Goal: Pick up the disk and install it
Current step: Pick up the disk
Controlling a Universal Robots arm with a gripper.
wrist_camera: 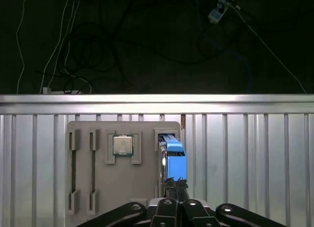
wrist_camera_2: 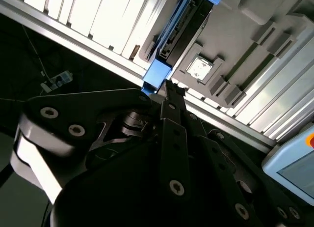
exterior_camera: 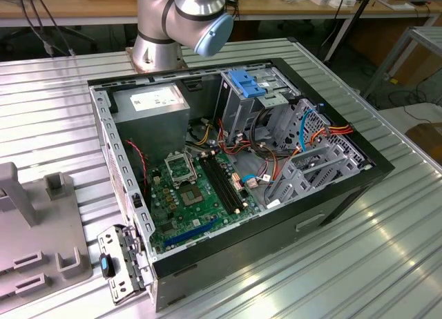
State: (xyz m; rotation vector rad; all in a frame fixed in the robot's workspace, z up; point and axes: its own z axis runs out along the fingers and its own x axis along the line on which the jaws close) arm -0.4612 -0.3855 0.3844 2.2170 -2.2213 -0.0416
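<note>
The disk (wrist_camera: 175, 160) stands on edge in a slot of a grey fixture tray (wrist_camera: 100, 187). Its bright blue carrier end faces my gripper (wrist_camera: 176, 184). In the second wrist view the disk's dark body (wrist_camera_2: 179, 25) runs away from the blue end. There my gripper (wrist_camera_2: 170, 89) sits right at that blue end, with its fingers pressed together and nothing between them. I cannot tell whether the tips touch the carrier. The open computer case (exterior_camera: 124, 195) lies on the metal table, with its grey drive cage (exterior_camera: 311, 160) on the exterior view's right.
A processor chip (wrist_camera: 122, 145) rests in a pocket of the tray beside the disk's slot. The tray (exterior_camera: 27, 243) sits at the exterior view's left, near the case. A lighter blue bracket (exterior_camera: 245, 81) sits at the back of the case. Beyond the table edge (wrist_camera: 157, 101) lie dark floor and cables.
</note>
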